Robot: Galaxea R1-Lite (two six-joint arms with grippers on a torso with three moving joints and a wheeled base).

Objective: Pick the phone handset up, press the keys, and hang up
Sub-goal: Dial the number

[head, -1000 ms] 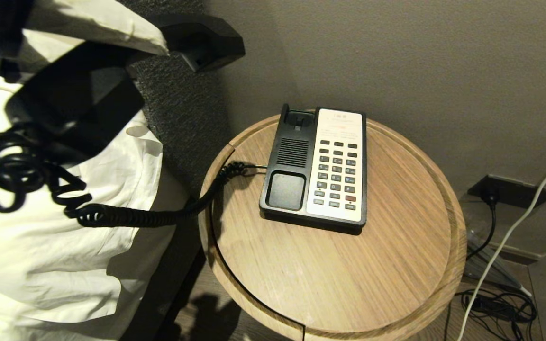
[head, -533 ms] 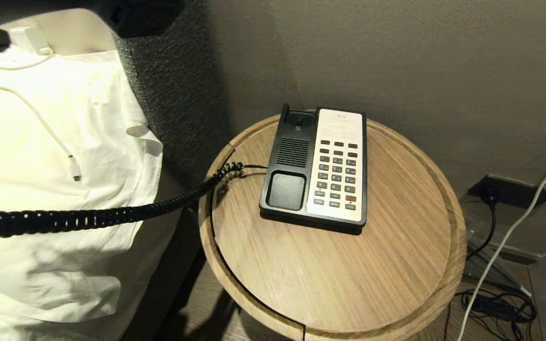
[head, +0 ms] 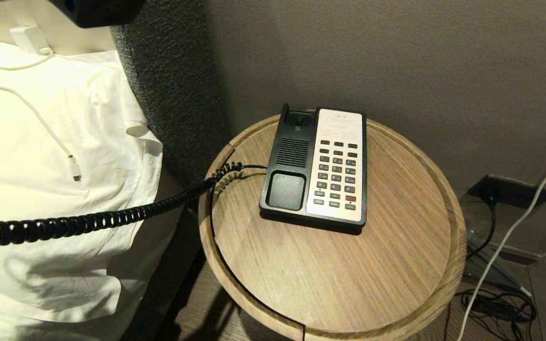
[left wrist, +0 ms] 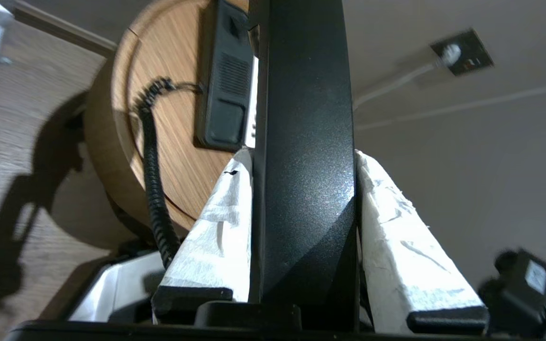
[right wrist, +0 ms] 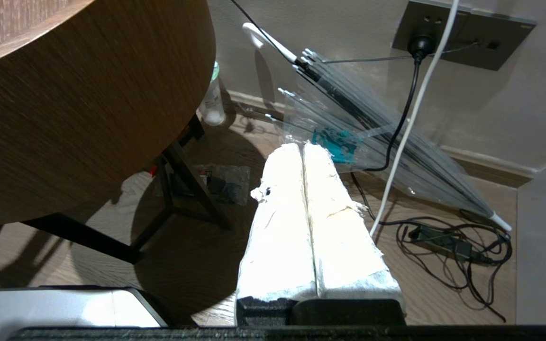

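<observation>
Jaws clamping long black phone handset (left wrist: 304,156), speckled sheen

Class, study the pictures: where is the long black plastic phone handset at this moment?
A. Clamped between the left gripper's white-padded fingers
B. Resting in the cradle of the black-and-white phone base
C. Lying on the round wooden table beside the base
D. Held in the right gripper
A: the left wrist view shows the long black plastic phone handset clamped between the left gripper's white-padded fingers, away from the black-and-white phone base.
</observation>
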